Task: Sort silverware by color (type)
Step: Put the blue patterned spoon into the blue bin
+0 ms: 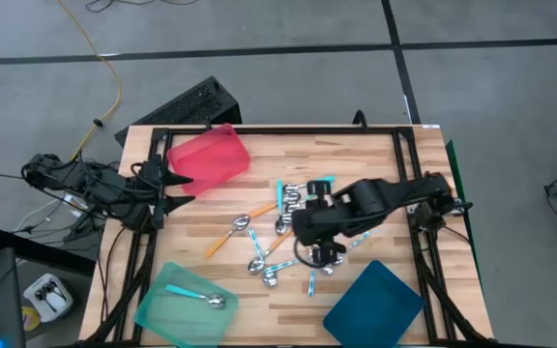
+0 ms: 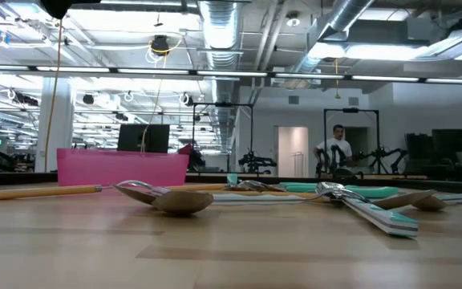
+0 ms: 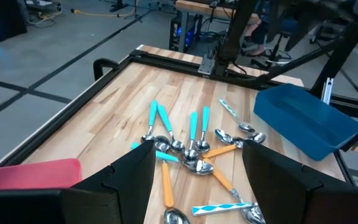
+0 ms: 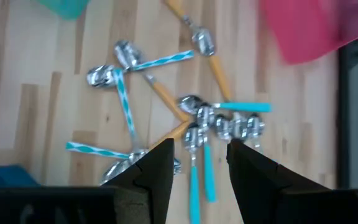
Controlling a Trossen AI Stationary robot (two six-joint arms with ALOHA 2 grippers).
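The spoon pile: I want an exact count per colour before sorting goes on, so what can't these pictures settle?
- High view: the right arm and right gripper cover part of the spoon pile.
- Right wrist view: its fingers hide the turquoise handle ends.
- Low view: spoons overlap edge-on; none countable.
- Left wrist view: the left gripper hides nearer spoons.

Bright overhead light, right wrist view blurry
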